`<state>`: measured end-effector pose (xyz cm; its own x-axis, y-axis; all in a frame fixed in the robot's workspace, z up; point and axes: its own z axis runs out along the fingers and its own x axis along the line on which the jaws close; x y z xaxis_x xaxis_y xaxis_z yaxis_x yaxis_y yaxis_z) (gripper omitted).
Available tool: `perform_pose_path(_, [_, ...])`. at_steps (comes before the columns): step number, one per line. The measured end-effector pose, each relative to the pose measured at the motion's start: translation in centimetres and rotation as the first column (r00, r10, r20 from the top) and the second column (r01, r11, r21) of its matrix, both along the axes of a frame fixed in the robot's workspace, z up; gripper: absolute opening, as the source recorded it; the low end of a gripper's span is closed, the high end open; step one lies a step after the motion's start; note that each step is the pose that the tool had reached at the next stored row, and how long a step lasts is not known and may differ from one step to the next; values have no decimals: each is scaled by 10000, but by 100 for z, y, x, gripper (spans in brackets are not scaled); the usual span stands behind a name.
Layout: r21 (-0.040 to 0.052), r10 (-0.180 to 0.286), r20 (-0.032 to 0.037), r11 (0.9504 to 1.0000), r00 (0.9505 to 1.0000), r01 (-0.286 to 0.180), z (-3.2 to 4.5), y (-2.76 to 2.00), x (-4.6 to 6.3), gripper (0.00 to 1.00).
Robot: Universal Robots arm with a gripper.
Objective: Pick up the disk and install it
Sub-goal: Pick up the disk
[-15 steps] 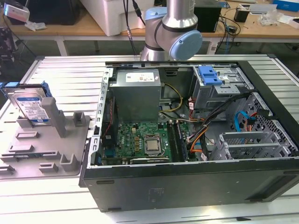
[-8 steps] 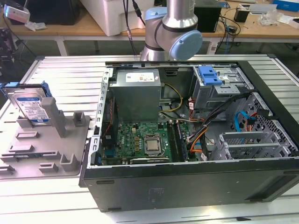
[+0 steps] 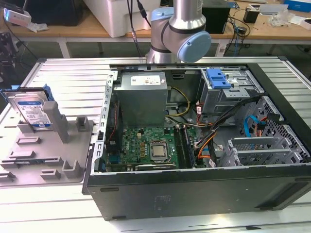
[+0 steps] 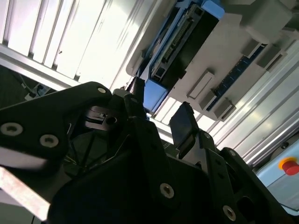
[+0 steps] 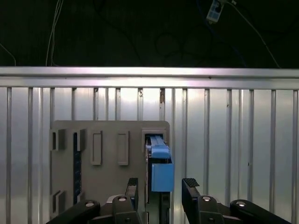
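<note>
The fingers (image 5: 132, 186) were spread open and empty. The gap between them lined up with the disk (image 5: 159, 161), which lay straight ahead of their tips and seemingly not yet between them. It stood on edge in a grey holder (image 5: 107, 135) on the ribbed counter (image 5: 233, 140). Its thin edge faced the fingers, its flat faces were turned towards their pads, and its long axis ran across the gap's line. In the exterior view it showed a silver body, a white-and-blue label and a blue frame.
</note>
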<state>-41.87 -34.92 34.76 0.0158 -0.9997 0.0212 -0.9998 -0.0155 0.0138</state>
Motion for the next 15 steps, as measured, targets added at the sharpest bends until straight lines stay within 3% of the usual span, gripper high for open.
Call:
perform_pose_path(6, [218,106,-35,9997,9999,-105,-52,-8,1,50])
perform_pose_path(10, [257,112,-202,9996,9997,-106,-62,-8,-2,50])
perform_pose_path(11, [260,115,-326,9996,9994,-107,-67,-8,-2,50])
perform_pose_path(15, [256,125,-350,9996,9993,-116,-66,-8,-2,50])
